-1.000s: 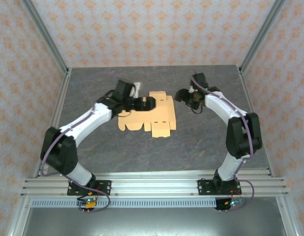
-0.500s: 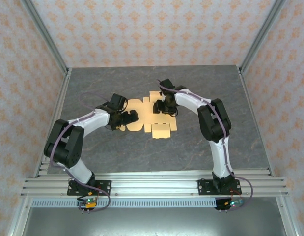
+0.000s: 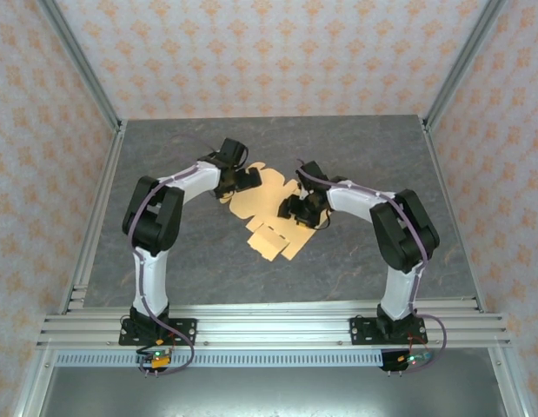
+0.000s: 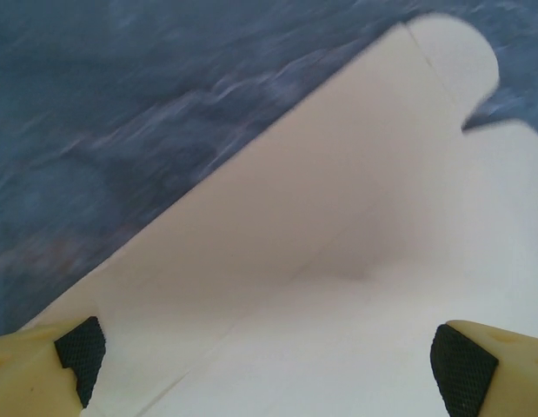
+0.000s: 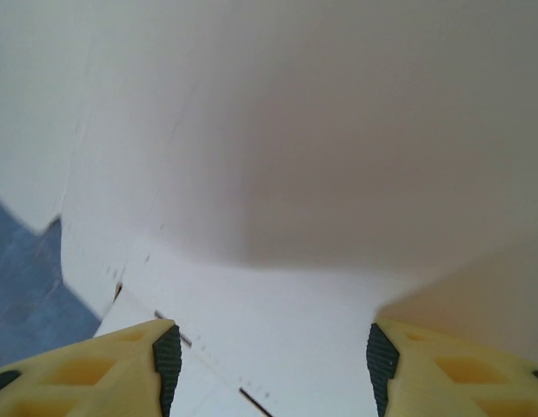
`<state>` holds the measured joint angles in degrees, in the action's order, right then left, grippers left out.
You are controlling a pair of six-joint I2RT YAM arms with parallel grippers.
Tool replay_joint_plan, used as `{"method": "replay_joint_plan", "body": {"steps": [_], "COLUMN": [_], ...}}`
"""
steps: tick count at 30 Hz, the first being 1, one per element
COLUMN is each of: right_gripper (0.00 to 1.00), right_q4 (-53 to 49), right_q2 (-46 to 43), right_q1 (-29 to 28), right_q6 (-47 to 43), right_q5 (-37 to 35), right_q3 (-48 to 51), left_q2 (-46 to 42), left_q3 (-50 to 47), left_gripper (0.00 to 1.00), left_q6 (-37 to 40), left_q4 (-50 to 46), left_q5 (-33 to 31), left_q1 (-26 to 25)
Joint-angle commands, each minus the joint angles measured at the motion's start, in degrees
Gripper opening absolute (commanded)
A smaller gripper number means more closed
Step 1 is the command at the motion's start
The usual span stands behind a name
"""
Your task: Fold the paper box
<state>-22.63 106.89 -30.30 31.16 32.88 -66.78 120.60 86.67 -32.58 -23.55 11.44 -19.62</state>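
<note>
One flat die-cut sheet, the paper box (image 3: 267,210), is lying unfolded on the grey marbled surface (image 3: 182,261), a little past the middle and between the two arms. It is sitting skewed to the surface's edges; its long axis appears to be running diagonally, from the far left down toward the near right. Its squared flaps (image 3: 275,245) are pointing at the near edge and its far end is reaching under the left arm's wrist.

The left gripper (image 3: 251,180) is hanging over the sheet's far-left corner with its jaws spread as wide as they go. In the left wrist view the gripper (image 4: 269,356) is showing its black pads (image 4: 79,349) at the two bottom corners, with pale card (image 4: 338,261) lying between them; a rounded tab (image 4: 451,52) is pointing up and to the right, and the surface (image 4: 121,104) is blurring past beyond the sheet's slanted edge.

The right gripper (image 3: 295,208) is sitting on the sheet's right side; whether it is touching the card I cannot tell. In the right wrist view the gripper (image 5: 270,352) is holding its jaws apart, clamping nothing; the card (image 5: 295,156) is showing between the yellow fingers (image 5: 129,365), and a wedge of surface (image 5: 25,287) is peeking in at the lower left.

Both white arms are bending inward from their bases on the metal rail (image 3: 269,330); patterned walls (image 3: 269,52) are enclosing the surface.
</note>
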Motion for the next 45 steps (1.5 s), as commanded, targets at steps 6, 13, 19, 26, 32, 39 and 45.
{"method": "replay_joint_plan", "body": {"steps": [6, 13, 19, 26, 32, 39, 45], "right_gripper": [0.65, 0.69, 0.70, 0.71, 0.70, 0.70, 0.70], "right_q4": [-3.4, -6.3, 4.5, 27.9, 39.1, 41.8, 42.2], "right_q2": [-4.1, -11.0, -17.6, -15.7, -13.3, -12.1, -10.7], "right_q1": [0.1, 10.6, 17.9, 21.3, 22.5, 24.5, 25.8], "right_q6": [-1.3, -4.0, 6.3, 25.1, 33.6, 33.5, 32.5], "right_q5": [-0.7, -3.1, 0.7, 6.1, 5.4, 3.9, 3.9], "right_q3": [-3.6, 0.3, 12.9, 24.9, 28.6, 29.7, 28.5], "left_q2": [9.0, 1.0, -8.1, -8.1, -6.2, -3.4, -2.6], "left_q3": [13.6, 13.2, -0.6, -8.7, -8.5, -8.6, -9.9], "left_gripper": [1.00, 1.00, 1.00, 1.00, 1.00, 1.00, 1.00], "left_q6": [6.3, 8.5, 5.1, 2.3, 1.3, 1.6, 1.6], "left_q4": [-5.9, -9.4, -1.0, 7.4, 4.9, 3.2, 3.6], "left_q5": [5.4, 2.4, 2.3, 2.7, -2.7, -4.7, -4.8], "left_q1": [-2.6, -2.3, -7.0, -12.0, -12.5, -12.5, -12.5]}}
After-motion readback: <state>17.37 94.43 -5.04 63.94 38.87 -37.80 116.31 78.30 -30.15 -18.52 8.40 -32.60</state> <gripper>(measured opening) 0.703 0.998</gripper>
